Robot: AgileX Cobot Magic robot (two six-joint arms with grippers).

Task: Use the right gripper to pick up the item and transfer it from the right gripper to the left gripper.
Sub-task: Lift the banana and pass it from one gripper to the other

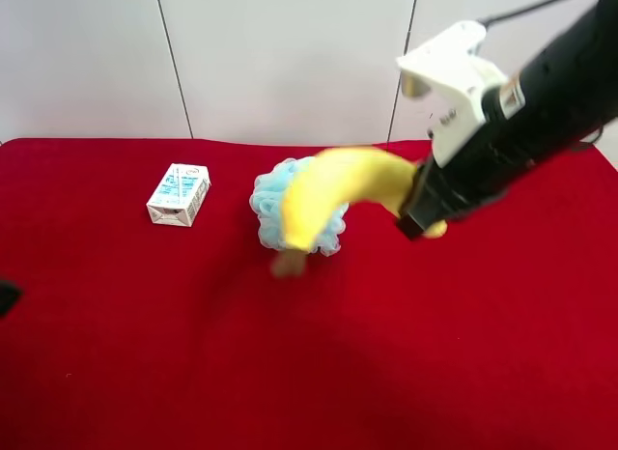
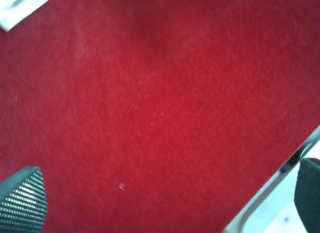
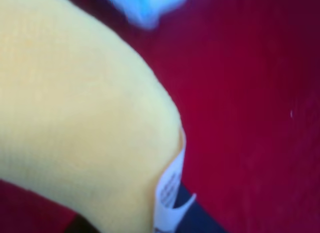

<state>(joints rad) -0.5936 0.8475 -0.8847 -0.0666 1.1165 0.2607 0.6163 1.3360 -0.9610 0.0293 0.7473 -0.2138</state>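
The yellow plush banana [image 1: 338,184] hangs in the air above the red table, in front of the blue bath puff. My right gripper [image 1: 421,218], on the white-mounted arm at the exterior high view's right, is shut on its right end. Its blurred brown tip [image 1: 288,265] points down. In the right wrist view the banana [image 3: 75,118] fills most of the picture, with its white tag [image 3: 170,193] showing. My left gripper [image 2: 165,203] is open and empty over bare red cloth, its fingertips [image 2: 22,200] far apart. Only a dark bit of it [image 1: 5,295] shows at the exterior view's left edge.
A light-blue mesh bath puff [image 1: 275,209] lies mid-table behind the banana. A small white-and-blue carton [image 1: 179,194] lies to its left; it also shows in the left wrist view [image 2: 22,8]. The red cloth [image 1: 309,373] covers the table. The table's edge [image 2: 270,203] is near the left gripper.
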